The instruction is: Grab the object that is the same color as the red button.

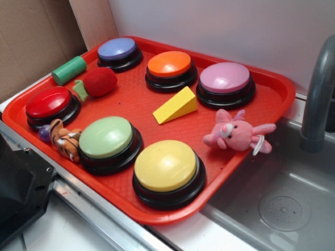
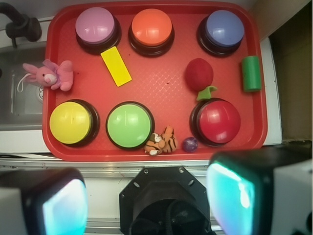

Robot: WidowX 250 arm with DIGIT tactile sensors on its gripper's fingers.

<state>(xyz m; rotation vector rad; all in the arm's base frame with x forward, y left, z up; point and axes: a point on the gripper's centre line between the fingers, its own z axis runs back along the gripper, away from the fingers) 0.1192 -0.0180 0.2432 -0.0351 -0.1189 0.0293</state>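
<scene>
The object, a small fuzzy red plush fruit [image 1: 100, 81] with a green leafy top, lies on the red tray [image 1: 131, 102] just behind the red button [image 1: 49, 103]. From the wrist view the fruit [image 2: 199, 74] sits right above the red button [image 2: 217, 120], its leaf touching the button's rim. My gripper [image 2: 146, 200] hangs high above the counter in front of the tray, far from the fruit. Its teal pads [image 2: 230, 193] stand wide apart with nothing between them. The gripper does not show in the exterior view.
Purple [image 1: 119, 49], orange [image 1: 169, 65], pink [image 1: 225, 78], green [image 1: 106, 137] and yellow [image 1: 165, 166] buttons share the tray with a yellow wedge [image 1: 176, 105], pink bunny [image 1: 236, 133], tiger toy [image 1: 66, 140] and purple ball [image 1: 45, 133]. A green cylinder [image 1: 68, 69] rests on the rim. Sink and faucet [image 1: 316, 94] lie right.
</scene>
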